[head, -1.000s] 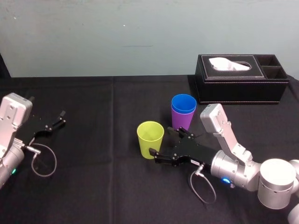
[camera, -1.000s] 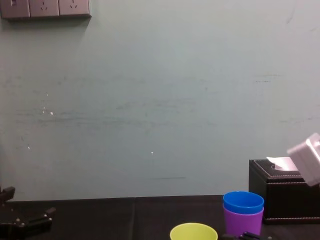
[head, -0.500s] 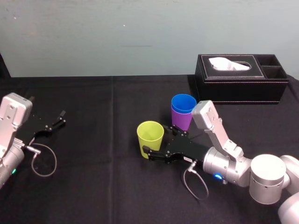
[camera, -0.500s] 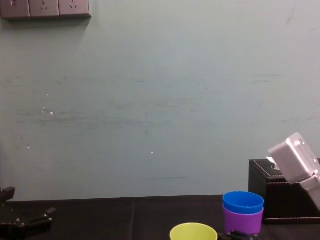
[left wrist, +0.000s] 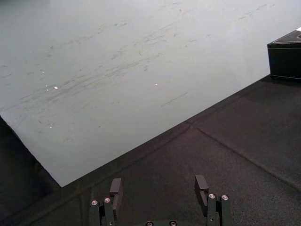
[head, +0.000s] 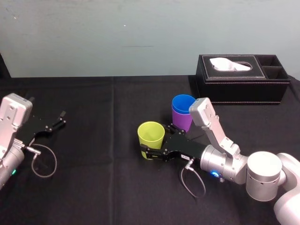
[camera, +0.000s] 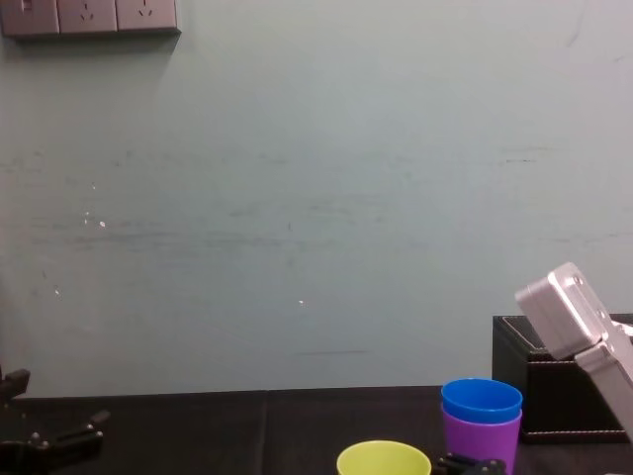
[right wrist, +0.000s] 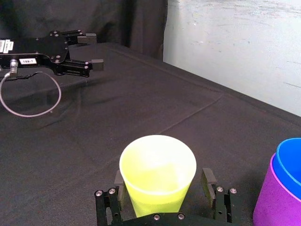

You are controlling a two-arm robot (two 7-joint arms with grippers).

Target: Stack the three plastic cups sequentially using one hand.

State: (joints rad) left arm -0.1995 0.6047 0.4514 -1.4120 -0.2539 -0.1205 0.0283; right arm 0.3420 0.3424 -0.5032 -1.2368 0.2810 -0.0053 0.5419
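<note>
The yellow-green cup stands upright at the table's middle. My right gripper is open around it, one finger on each side. In the right wrist view the yellow-green cup sits between the fingers with a small gap on each side. Behind and to the right, the blue cup is nested inside the purple cup. The chest view shows the blue cup in the purple cup beside the yellow-green cup. My left gripper is parked open at the far left.
A black tissue box stands at the back right, close behind the nested cups. A black cloth covers the table. A cable loop lies beside the left arm. There is free room between the two arms.
My right gripper has slid left along the table until its fingers straddle the yellow-green cup. The cups and the left arm have not moved.
</note>
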